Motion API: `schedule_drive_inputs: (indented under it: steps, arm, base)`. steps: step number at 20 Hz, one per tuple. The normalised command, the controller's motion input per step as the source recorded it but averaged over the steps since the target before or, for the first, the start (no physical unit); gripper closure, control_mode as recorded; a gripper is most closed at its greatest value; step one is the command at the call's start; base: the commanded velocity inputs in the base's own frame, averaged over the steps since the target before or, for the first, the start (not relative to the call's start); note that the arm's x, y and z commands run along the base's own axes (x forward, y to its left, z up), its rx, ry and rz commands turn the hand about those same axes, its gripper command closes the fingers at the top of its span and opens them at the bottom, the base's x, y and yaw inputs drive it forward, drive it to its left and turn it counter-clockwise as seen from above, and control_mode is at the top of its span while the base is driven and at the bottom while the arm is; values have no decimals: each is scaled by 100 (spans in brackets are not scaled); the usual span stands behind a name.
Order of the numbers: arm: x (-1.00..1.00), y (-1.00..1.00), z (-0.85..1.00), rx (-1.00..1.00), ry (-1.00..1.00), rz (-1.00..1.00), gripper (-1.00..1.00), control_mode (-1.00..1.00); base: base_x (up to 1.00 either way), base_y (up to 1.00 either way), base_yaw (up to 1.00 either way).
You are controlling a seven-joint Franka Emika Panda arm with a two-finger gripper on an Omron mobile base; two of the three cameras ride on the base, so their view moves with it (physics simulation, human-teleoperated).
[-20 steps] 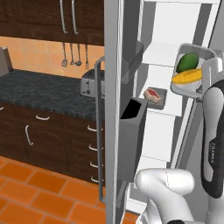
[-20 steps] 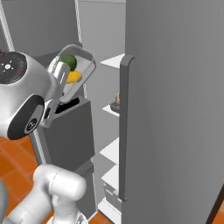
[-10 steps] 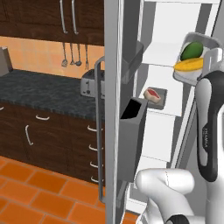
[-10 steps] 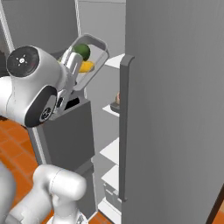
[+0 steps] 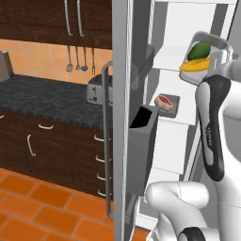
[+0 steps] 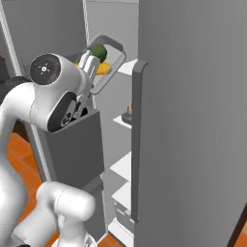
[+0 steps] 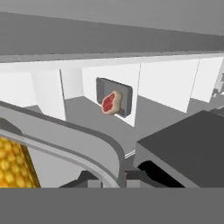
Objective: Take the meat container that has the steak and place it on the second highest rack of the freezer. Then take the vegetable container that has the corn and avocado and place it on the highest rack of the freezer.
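The claw (image 7: 107,179) is clenched on the rim of the grey vegetable tub (image 5: 210,52), holding it up in front of the open freezer (image 5: 188,28). In the left base view the tub hangs tilted near the top of the white interior, beside the highest rack (image 5: 169,57), and is not resting on any shelf. The avocado (image 5: 200,49) lies in the upper part of the tub and the corn (image 5: 194,66) just below it, along the lower wall. From the right base view the same tub (image 6: 109,60) sits above the arm's wrist, with the avocado (image 6: 98,51) and a strip of the corn (image 6: 102,68) showing behind the hand.

The steak (image 5: 163,101) lies in its dark meat tub (image 5: 170,104) on the second rack, below and to the left of the held tub and well apart from it. The hand view looks along the tub's curved rim (image 7: 83,146), with the corn (image 7: 15,168) close at the lower left and the steak (image 7: 110,103) in its tub farther off against the white interior.

The freezer door (image 5: 123,117) stands open toward the camera, a dark bin (image 5: 142,146) mounted on its inner side. To the left are a dark counter (image 5: 42,96), wooden drawers (image 5: 52,150) and an orange tiled floor (image 5: 42,207).
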Motion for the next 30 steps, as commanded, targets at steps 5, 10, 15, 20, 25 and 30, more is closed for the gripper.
schedule_drive_inputs:
  steps: [5,10,15,20,25,30]
  arm:
    - [56,-17,5,1,2,0,100,-100]
    - [60,-2,2,0,0,0,100,-100]
    - [57,-9,0,0,0,0,100,-100]
    - [59,-6,-12,-1,0,0,100,-100]
    - [56,-20,-20,0,0,0,100,-100]
    - [59,-7,-11,-1,0,0,100,-100]
  base:
    - [0,0,0]
    - [0,0,0]
    - [0,0,0]
    - [0,0,0]
    - [0,0,0]
    - [0,0,0]
